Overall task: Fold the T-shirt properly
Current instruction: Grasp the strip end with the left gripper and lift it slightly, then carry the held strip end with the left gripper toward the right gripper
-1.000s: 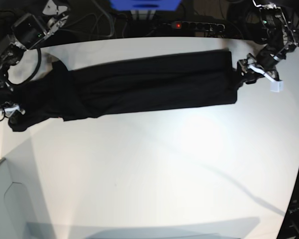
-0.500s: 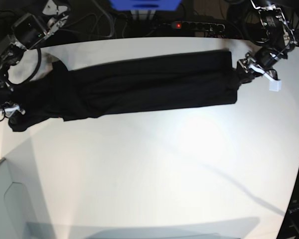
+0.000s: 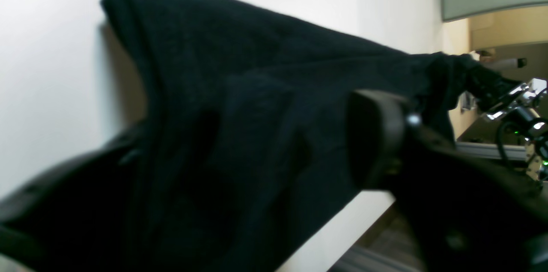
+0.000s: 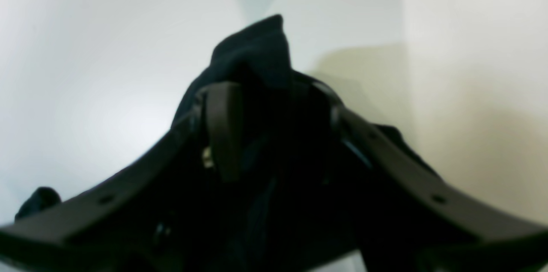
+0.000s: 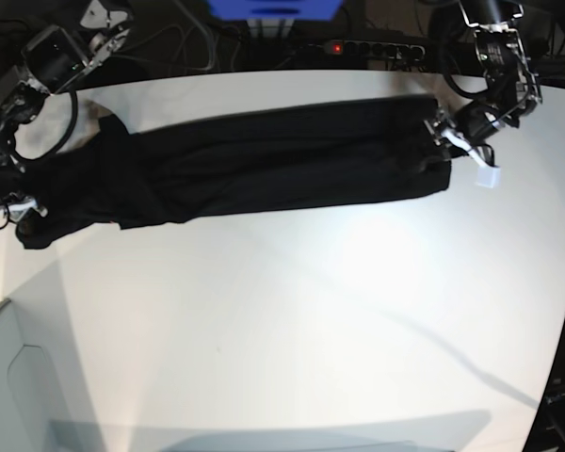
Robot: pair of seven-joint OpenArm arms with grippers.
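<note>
Left pincer [image 5: 444, 135] further in, seemingly over matte T-shirt [image 5: 264, 165] hem.

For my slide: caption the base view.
Two grippers, left and right, at opposite ends of a black T-shirt.

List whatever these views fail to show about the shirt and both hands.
- Left wrist view: the left hand is blurred dark against the plain black soft T-shirt; its grip is unclear.
- Right wrist view: bunched fabric hides the right hand's pads.
- Base view: both hands look too small.
</note>
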